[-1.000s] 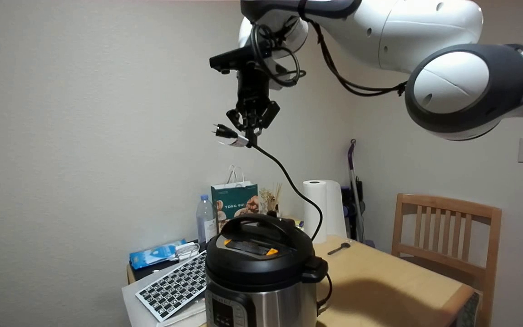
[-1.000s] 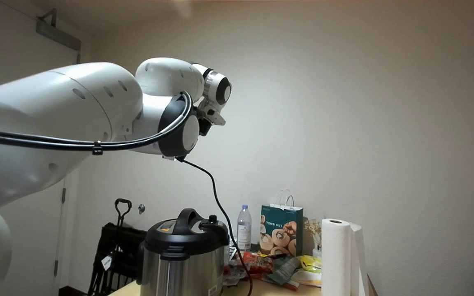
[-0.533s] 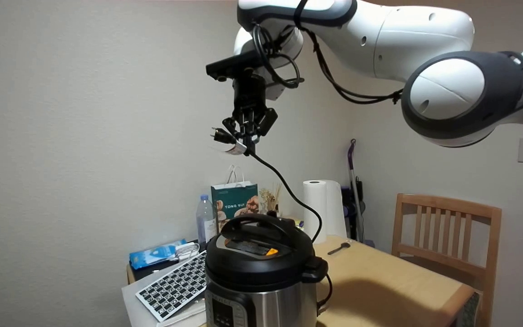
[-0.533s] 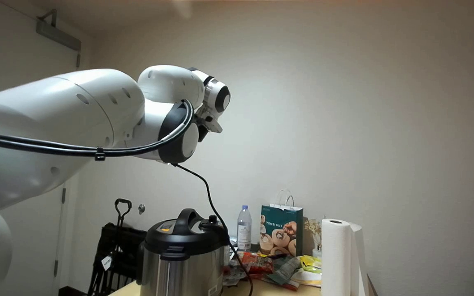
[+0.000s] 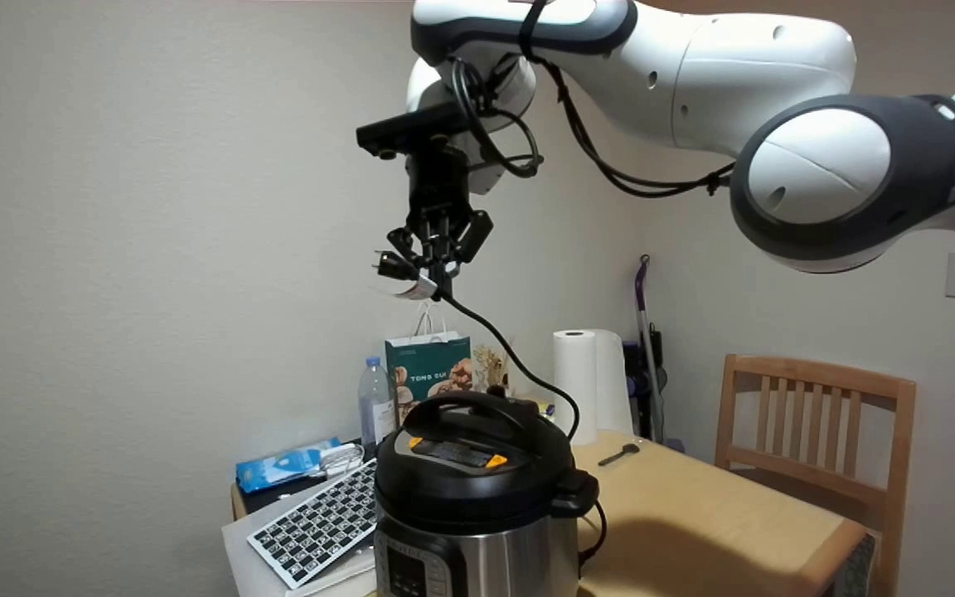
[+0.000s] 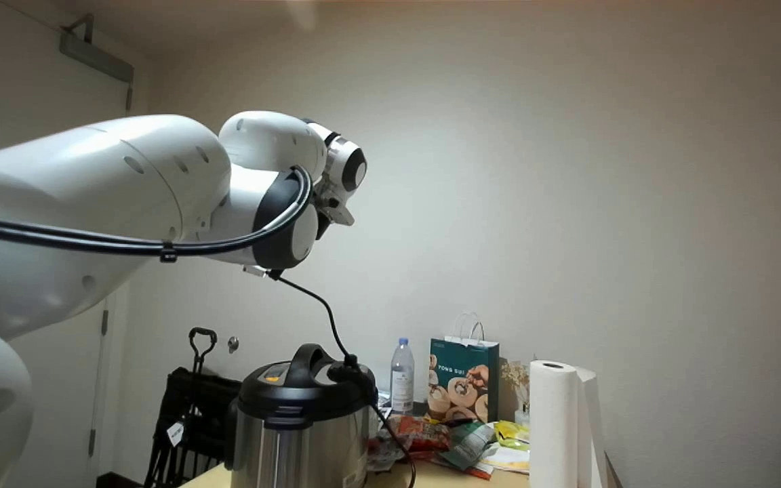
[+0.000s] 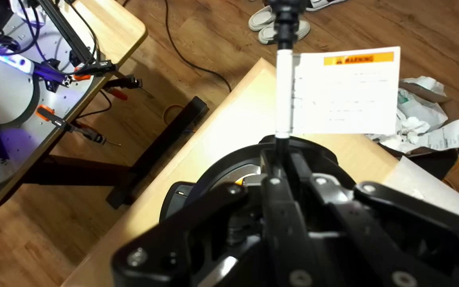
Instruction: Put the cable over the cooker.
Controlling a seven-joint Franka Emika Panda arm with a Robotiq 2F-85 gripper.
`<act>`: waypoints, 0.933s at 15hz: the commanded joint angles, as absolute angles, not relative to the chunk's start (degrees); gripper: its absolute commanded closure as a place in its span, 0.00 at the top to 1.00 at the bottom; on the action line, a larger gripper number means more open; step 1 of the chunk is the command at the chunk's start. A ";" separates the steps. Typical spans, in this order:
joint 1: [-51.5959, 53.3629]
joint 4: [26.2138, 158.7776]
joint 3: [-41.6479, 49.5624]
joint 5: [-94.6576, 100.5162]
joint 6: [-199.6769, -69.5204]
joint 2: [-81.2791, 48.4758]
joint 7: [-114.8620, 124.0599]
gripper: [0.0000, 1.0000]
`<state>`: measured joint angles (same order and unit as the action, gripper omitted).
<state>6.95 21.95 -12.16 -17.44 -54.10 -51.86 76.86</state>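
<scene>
The cooker [image 5: 477,497], steel with a black lid, stands on the table in both exterior views. My gripper [image 5: 442,283] hangs well above it, shut on the black cable [image 5: 512,352] close to its plug [image 5: 397,265]. From the fingers the cable slopes down behind the lid's far side. In an exterior view the cable [image 6: 328,308] drops past the lid's rear knob to the table, while the arm hides the fingers. The wrist view has the cable's white label [image 7: 345,91] beyond the fingertips, with the cooker lid [image 7: 233,154] below.
A paper-towel roll [image 5: 574,385], green paper bag [image 5: 428,369] and water bottle [image 5: 375,402] stand behind the cooker. Snack packets [image 6: 424,434] lie beside it. A checkered board [image 5: 320,522] leans at its side; a black spoon [image 5: 618,453] rests on the table [image 5: 710,506].
My gripper has come down and shifted left in both exterior views, carrying the cable's plug end. The cable's slack now runs lower and closer to the lid. The cooker stays in place.
</scene>
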 commanded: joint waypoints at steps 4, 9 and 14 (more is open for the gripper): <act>14.63 20.77 -10.75 -14.29 -50.29 -54.95 71.73 0.02; 17.86 22.06 -10.49 -14.01 -45.04 -57.60 68.50 0.02; 19.33 21.85 -10.60 -14.98 -35.48 -61.88 65.26 0.02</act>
<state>18.86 23.38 -10.83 -14.30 -41.12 -59.80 68.76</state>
